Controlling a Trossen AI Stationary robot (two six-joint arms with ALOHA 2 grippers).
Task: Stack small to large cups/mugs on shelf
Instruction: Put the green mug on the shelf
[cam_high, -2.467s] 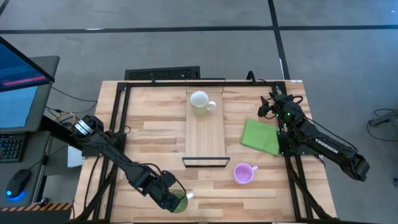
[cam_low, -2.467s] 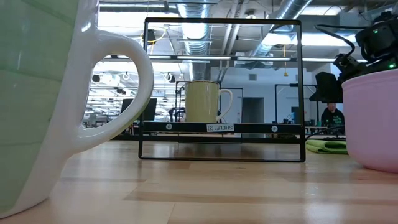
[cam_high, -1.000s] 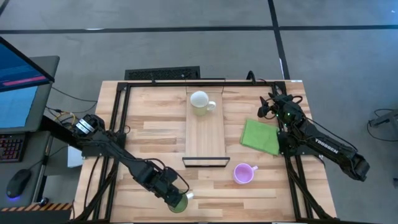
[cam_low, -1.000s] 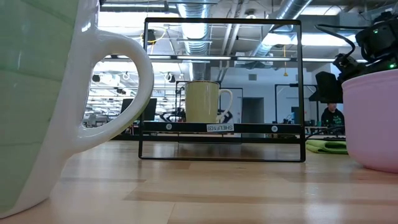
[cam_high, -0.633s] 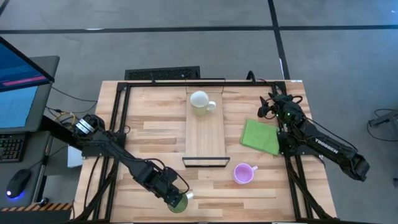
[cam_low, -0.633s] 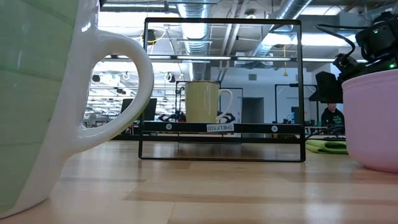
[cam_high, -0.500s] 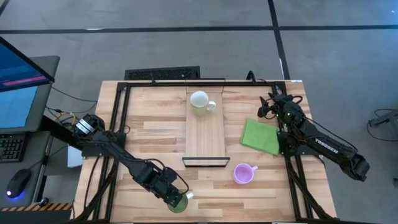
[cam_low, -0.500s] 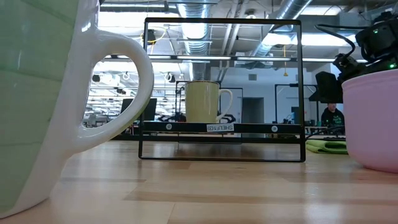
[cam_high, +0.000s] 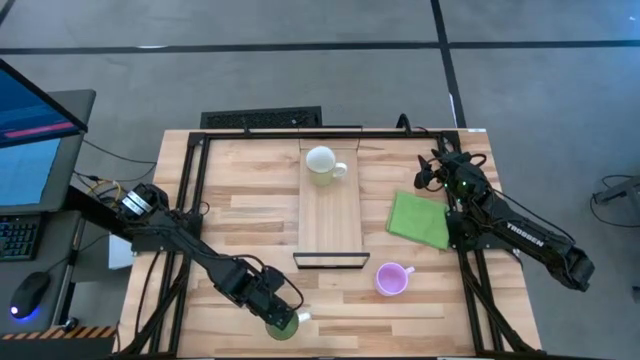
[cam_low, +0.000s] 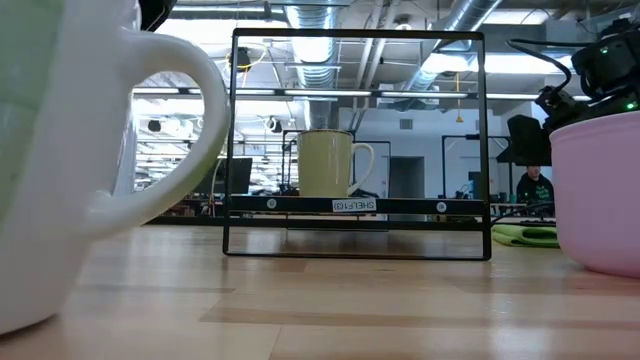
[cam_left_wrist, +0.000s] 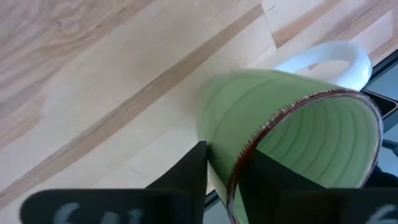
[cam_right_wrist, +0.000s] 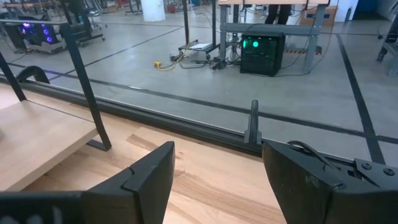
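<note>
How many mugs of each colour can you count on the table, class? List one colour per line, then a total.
Pale yellow mug: 1
Green mug: 1
Light purple mug: 1
Total: 3

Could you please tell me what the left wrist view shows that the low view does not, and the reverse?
Only the left wrist view shows the left end effector, its fingers pinching the green mug's rim, one inside, one outside. Only the low view shows the pale yellow mug on the shelf, the purple mug and the green cloth. Both show the green mug with its white handle and the table.
</note>
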